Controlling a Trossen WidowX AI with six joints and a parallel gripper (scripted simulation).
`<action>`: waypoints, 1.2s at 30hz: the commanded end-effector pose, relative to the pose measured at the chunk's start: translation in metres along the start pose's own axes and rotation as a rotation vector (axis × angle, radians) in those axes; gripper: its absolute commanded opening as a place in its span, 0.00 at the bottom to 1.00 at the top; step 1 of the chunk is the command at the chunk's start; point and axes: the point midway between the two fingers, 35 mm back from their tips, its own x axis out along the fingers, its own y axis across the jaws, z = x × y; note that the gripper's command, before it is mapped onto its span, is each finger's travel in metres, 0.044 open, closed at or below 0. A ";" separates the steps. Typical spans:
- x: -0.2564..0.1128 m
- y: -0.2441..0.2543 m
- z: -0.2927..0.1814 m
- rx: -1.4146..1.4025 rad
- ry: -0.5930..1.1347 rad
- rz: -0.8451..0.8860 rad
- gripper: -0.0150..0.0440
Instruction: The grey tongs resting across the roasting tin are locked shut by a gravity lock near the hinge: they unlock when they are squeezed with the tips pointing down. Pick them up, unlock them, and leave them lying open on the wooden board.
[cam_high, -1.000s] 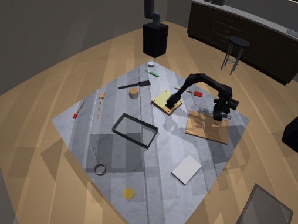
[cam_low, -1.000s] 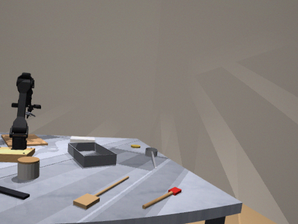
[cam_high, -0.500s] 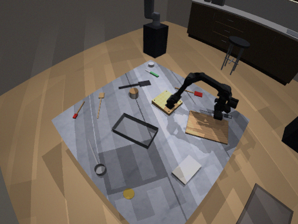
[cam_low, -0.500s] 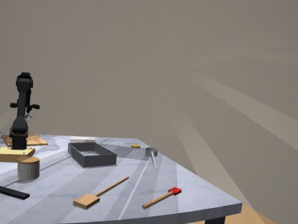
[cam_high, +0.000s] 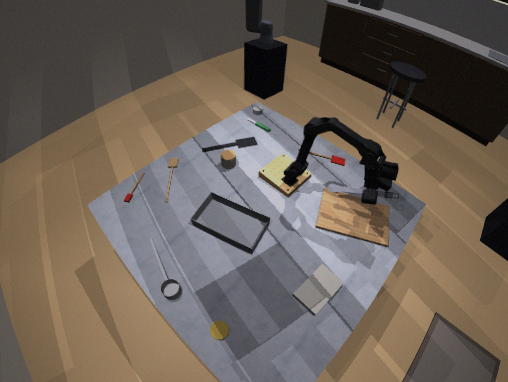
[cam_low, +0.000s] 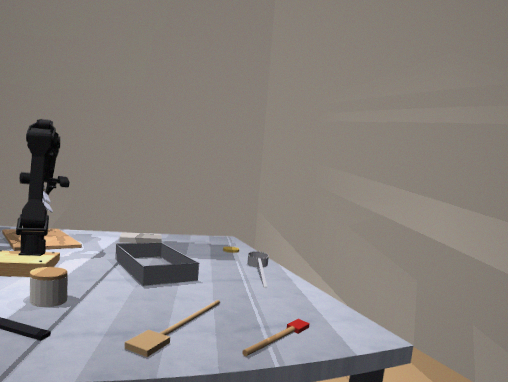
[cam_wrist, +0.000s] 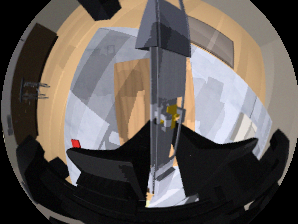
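Note:
My gripper (cam_high: 383, 194) (cam_wrist: 161, 122) is shut on the grey tongs (cam_high: 393, 195) (cam_low: 47, 202) (cam_wrist: 167, 75). It holds them in the air over the far edge of the wooden board (cam_high: 376, 231) (cam_low: 67, 241) (cam_wrist: 124, 75). In the wrist view the tongs run up between the fingers, their wide grey ends at the top and a small yellow part near the fingertips. Their arms look close together; the lock's state cannot be told. In the exterior view the arm hides most of the tongs. The roasting tin (cam_high: 221, 237) (cam_low: 172, 273) stands apart with nothing across it.
The arm's base stands on a yellow-topped block (cam_high: 274, 167) (cam_low: 20, 266). A red-ended tool (cam_high: 338, 160) lies behind the board. A pale slab (cam_high: 318, 288) lies in front. A lidded jar (cam_high: 228, 159) (cam_low: 48, 287) and a black spatula (cam_high: 246, 142) lie beyond the tin.

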 end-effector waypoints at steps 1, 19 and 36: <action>-0.004 0.000 0.002 0.011 -0.072 0.008 0.00; -0.022 -0.003 0.003 0.019 -0.405 0.022 0.00; -0.044 0.000 -0.008 -0.021 -0.703 0.023 0.00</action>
